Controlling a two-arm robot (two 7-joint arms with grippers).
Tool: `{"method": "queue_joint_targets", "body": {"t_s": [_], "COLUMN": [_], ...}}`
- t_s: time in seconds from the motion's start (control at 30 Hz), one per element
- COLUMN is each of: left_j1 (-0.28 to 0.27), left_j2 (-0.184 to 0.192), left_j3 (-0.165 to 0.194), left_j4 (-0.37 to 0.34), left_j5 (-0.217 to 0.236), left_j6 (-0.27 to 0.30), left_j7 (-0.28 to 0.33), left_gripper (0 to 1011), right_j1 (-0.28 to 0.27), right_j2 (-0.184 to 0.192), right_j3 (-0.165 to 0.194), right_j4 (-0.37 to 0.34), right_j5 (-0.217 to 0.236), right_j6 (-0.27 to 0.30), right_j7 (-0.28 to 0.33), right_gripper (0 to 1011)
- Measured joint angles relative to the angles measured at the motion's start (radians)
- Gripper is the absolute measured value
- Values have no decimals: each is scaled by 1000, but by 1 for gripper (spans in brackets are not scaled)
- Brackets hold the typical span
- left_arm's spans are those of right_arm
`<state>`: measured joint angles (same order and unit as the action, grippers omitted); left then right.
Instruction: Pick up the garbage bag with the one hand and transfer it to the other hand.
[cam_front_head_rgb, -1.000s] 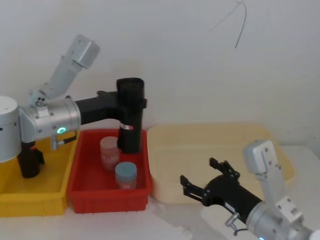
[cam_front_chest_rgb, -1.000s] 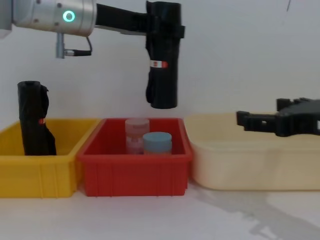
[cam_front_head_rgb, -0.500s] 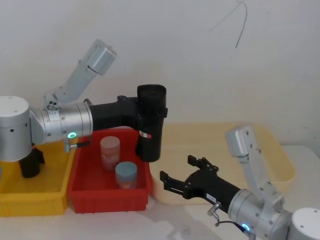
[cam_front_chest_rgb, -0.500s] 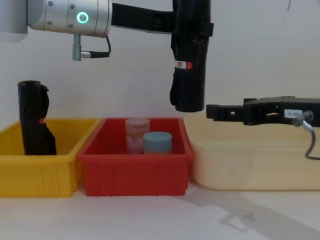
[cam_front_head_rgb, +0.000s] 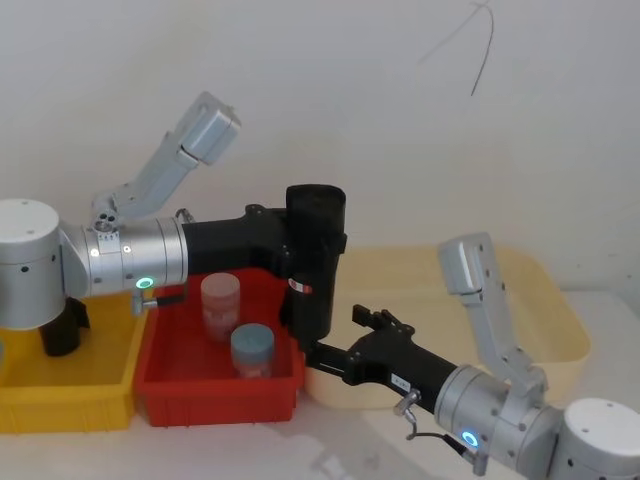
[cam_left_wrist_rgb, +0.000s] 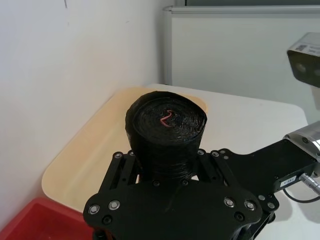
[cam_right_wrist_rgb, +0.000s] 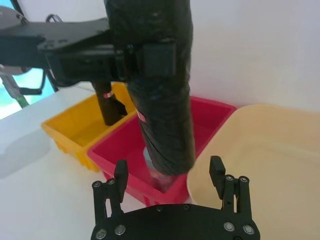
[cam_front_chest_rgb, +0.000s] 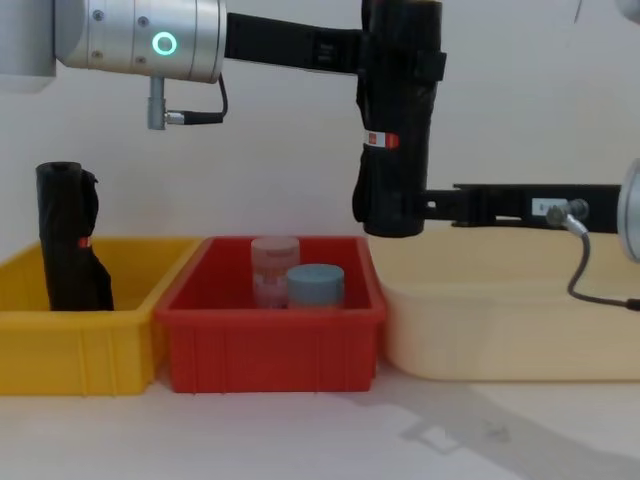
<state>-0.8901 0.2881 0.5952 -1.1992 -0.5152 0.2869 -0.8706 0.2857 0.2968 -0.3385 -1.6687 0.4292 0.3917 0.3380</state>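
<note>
My left claw is clamped on the upper part of the garbage bag, holding it upright in the air over the seam between the red bin and the cream tray. My right claw, reaching in from 4 o'clock in the head view, is spread wide at the bag's lower end. I can't tell whether it touches.

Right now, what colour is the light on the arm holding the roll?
Green. The light ring shows best in the chest view.
</note>
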Motion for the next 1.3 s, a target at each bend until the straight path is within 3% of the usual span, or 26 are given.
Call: {"method": "queue_joint_targets", "body": {"t_s": [0.57,1.3], "left_j1": [2,2], "left_j2": [6,8], "left_j3": [9,12], "left_j4": [-4,-6], "left_j5": [-5,-7], "left_j6": [-8,-11], "left_j7": [-22,-28], "left_gripper": [440,441], "right_j1": [31,97], "right_j2": [-37,-80], "right_j3": [-22,-66], "right_j4": [16,117], "right_j5": [36,9], "right_j6": [27,-12], "right_j7": [-3,-56], "right_gripper": [1004,980]}}
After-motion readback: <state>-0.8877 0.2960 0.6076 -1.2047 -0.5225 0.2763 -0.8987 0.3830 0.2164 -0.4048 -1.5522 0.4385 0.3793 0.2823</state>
